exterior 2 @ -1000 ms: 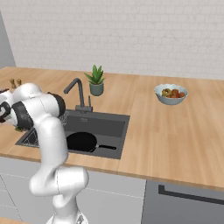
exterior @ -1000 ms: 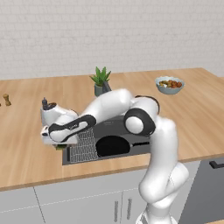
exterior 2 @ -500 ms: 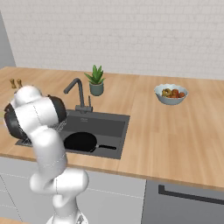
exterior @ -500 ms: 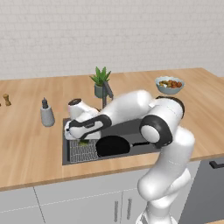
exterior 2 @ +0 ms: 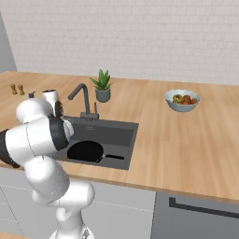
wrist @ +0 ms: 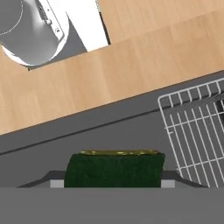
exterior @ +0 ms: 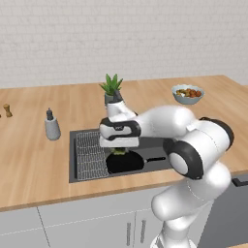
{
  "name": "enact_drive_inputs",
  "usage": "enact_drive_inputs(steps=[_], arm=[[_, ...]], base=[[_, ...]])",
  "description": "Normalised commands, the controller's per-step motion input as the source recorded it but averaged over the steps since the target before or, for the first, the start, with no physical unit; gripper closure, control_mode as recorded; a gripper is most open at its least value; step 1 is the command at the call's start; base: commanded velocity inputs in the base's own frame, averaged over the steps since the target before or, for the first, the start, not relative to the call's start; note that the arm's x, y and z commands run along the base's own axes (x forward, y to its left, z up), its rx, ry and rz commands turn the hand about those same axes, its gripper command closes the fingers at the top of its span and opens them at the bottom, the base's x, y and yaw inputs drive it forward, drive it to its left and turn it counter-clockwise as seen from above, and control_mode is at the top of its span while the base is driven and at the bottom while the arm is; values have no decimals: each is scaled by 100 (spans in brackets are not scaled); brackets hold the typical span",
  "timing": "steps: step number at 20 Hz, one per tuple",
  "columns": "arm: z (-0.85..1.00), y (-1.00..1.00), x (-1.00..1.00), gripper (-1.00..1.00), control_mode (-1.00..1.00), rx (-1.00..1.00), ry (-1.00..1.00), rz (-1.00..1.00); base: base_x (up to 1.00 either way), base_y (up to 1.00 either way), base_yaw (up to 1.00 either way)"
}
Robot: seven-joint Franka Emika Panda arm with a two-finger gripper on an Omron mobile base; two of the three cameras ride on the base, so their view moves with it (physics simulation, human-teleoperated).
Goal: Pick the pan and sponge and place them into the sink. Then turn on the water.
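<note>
My pincer (wrist: pixel 114 183) is clamped on the sponge (wrist: pixel 114 169), carried over the sink (exterior: pixel 77 174) for the drop; the pan (exterior: pixel 125 162) already lies in the basin at six o'clock below it, wire rack (exterior: pixel 92 155) at nine, bench (exterior: pixel 29 160) around.

White arm over sink (exterior: pixel 85 175), gripper (exterior: pixel 119 151) holding sponge (exterior: pixel 119 152) above pan (exterior: pixel 127 162)

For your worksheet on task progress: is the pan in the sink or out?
In. The pan lies on the sink floor, beside the wire rack.
</note>
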Motion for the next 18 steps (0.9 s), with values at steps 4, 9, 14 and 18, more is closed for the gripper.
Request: enact_drive_inputs(steps=[4, 9, 14, 18], arm=[[0, -100, -16, 100, -100, 0, 19, -2], [-3, -97, 2, 100, -100, 0, 17, -1], [-28, -75, 25, 100, -100, 7, 4, 0], [-39, -44, 35, 100, -100, 10, 0, 1]], base=[[0, 0, 0], [0, 0, 0], [0, 0, 0], [0, 0, 0]])
